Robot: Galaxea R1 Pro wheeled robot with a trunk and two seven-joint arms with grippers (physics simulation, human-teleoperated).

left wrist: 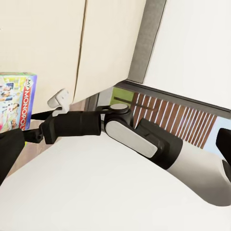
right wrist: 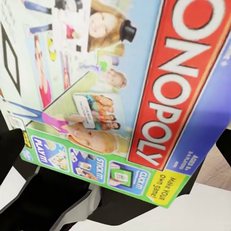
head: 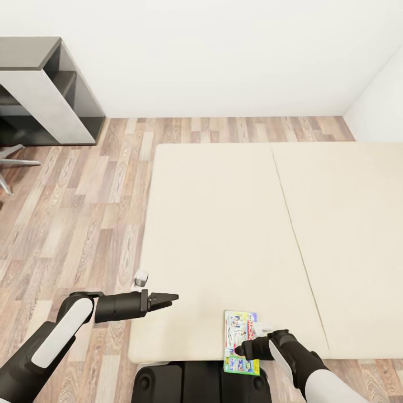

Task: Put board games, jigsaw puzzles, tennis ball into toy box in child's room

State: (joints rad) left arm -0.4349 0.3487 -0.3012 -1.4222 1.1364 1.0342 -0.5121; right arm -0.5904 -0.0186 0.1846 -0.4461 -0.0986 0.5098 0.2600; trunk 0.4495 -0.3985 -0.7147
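At the far left of the head view a dark grey and pale grey shelf unit (head: 47, 89) stands against the white wall, cut off by the picture's edge, with the legs of a chair (head: 14, 159) showing just below it on the wooden floor (head: 84, 212).

The left gripper (head: 168, 298) hangs over the near left corner of the bed (head: 224, 224). Its jaws are spread wide open with nothing between them, and they touch nothing. A small pale grey block (head: 141, 276) sits just behind the arm; what it is cannot be made out.

The bed is a wide beige mattress with a seam running down it, its right side cut off by the frame. In the left wrist view a grey headboard (left wrist: 147, 38) stands at the mattress's end.

Right of the left gripper, at the near edge of the mattress, lies the board game (head: 240, 341), a flat Monopoly box in white, green and blue, overhanging the edge toward the robot's dark base (head: 190, 383). The right gripper (head: 254, 342) sits at the box's right side and touches it. In the right wrist view the box lid (right wrist: 120, 96) is close up, its red Monopoly band plain to read, and dark finger shapes show at either side of it, so the jaws seem spread about the box; whether they clamp it cannot be told, since the fingertips are blurred and partly hidden.
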